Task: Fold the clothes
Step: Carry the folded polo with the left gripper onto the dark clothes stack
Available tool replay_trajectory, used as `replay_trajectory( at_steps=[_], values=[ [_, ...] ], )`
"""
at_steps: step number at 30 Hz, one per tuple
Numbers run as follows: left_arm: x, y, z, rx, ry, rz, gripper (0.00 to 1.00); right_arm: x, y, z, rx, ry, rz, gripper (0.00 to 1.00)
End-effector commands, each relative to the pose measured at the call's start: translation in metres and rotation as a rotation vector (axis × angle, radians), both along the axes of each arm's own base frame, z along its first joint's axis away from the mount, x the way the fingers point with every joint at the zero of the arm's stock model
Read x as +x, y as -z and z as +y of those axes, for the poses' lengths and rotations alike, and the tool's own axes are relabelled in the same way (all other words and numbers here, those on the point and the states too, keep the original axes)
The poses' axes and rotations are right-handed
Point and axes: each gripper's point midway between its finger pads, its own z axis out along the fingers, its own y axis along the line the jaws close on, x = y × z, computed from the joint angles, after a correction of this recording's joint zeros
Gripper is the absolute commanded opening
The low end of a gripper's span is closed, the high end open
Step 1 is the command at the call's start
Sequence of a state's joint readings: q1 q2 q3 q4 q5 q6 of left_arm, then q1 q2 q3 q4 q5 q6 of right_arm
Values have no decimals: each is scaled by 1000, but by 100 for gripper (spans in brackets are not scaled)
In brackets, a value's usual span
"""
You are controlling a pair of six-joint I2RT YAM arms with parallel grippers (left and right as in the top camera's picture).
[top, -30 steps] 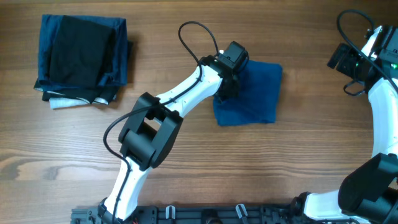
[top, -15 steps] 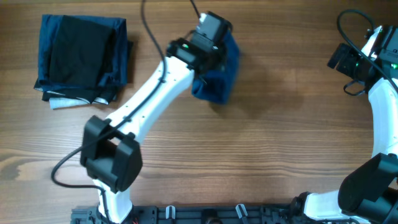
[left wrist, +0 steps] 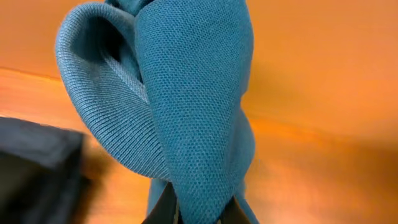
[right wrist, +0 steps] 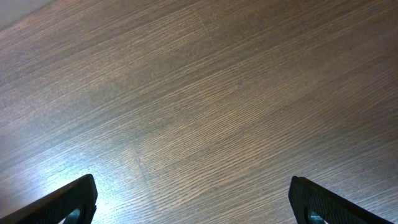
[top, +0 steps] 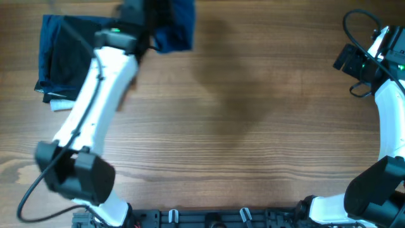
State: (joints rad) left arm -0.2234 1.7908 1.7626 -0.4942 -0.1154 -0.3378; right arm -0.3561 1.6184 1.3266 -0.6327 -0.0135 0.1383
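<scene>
While in left pincer (left wrist: 196,215), one shirt (left wrist: 193,93)

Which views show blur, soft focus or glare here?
Overhead: the left arm and the blue shirt are motion-smeared, the right arm sharp. Left wrist: shirt knit crisp, table behind soft. Right wrist: pale glare on the table at lower left.
</scene>
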Motion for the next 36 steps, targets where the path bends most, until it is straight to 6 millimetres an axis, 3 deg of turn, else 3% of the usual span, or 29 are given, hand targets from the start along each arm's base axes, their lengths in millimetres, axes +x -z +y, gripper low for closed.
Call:
replay_trajectory(
  at_steps=[1, 2, 9, 17, 22, 27, 32, 36],
  values=[
    [1, -61, 70, -135, -194, -155, 4, 1, 1, -3, -5, 25, 4, 100],
    [5, -67, 94, -199, -237, -180, 4, 1, 1, -3, -5, 25, 4, 99],
    [15, -90, 155, -485, -393, -301, 4, 1, 1, -3, -5, 25, 4, 100],
    [47, -100, 179, -539, -421, -464, 4, 1, 1, -3, -5, 25, 4, 99],
    [64, -62, 199, -523, -465, -414, 7, 1, 1, -3, -5, 25, 4, 99],
    [65, -14, 223, -503, -540, -290, 4, 1, 1, -3, -5, 25, 4, 99],
    [54, 9, 236, -474, -583, -196, 4, 1, 1, -3, -5, 25, 4, 100],
    [48, 24, 234, -463, -593, -130, 4, 1, 1, -3, -5, 25, 4, 100]
  ],
)
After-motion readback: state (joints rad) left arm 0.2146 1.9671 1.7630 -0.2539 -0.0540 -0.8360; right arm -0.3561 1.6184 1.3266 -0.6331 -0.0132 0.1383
